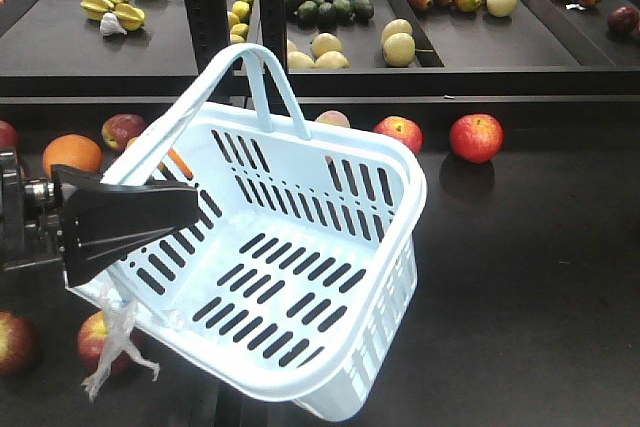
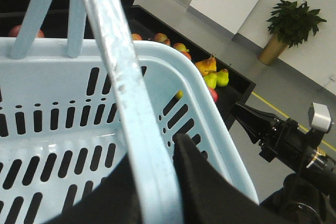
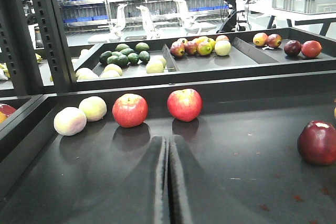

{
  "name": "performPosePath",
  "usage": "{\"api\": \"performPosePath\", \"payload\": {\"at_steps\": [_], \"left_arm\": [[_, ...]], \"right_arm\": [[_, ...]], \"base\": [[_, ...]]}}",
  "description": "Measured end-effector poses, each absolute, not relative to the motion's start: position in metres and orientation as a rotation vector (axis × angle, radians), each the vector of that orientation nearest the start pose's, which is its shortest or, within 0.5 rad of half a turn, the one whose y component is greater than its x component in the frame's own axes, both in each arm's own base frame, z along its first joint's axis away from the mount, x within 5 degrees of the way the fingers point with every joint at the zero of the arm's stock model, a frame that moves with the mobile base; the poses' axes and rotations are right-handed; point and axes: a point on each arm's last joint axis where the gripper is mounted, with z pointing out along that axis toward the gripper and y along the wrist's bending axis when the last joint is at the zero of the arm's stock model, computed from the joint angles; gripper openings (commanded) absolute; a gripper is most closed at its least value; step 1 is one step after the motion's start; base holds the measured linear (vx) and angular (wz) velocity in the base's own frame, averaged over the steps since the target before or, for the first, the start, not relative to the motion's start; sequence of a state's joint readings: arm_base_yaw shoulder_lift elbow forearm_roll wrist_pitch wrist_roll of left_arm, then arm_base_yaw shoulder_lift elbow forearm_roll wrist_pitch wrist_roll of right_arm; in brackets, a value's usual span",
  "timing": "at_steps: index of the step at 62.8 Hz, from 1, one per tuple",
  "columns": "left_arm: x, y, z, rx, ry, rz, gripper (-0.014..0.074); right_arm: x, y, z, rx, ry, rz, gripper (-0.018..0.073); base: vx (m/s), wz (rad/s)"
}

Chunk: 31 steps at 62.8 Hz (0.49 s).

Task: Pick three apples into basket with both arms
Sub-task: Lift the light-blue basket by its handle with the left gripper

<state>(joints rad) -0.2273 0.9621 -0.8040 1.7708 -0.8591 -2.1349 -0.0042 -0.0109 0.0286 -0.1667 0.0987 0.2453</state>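
The pale blue basket (image 1: 395,197) hangs tilted above the black shelf with nothing in it. My left gripper (image 1: 190,209) is shut on its handle, and in the left wrist view that handle runs between the fingers of the left gripper (image 2: 153,153). Two red apples (image 1: 398,132) (image 1: 476,137) lie behind the basket, and another red apple (image 1: 100,339) lies under its front left corner. My right gripper (image 3: 168,141) is shut and holds nothing, low over the shelf. It points at two red apples (image 3: 130,109) (image 3: 185,104), with a dark red apple (image 3: 317,142) to its right.
An orange (image 1: 70,153) and a red apple (image 1: 123,130) lie left of the basket. Two pale fruits (image 3: 70,120) sit by the shelf's left wall. The raised back trays (image 1: 450,47) hold avocados, yellow fruit and mixed apples. A clear plastic scrap (image 1: 118,342) dangles from the basket rim.
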Motion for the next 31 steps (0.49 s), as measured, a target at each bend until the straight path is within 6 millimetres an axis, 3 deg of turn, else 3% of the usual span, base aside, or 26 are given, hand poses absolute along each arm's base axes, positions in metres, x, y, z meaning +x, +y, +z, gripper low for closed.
{"api": "performPosePath", "payload": {"at_steps": [31], "left_arm": [[0.15, -0.111, 0.362, 0.673, 1.835, -1.209, -0.0008]], "right_arm": [[0.057, -0.002, 0.195, 0.079, 1.597, 0.045, -0.0001]], "base": [[0.0, 0.0]]}}
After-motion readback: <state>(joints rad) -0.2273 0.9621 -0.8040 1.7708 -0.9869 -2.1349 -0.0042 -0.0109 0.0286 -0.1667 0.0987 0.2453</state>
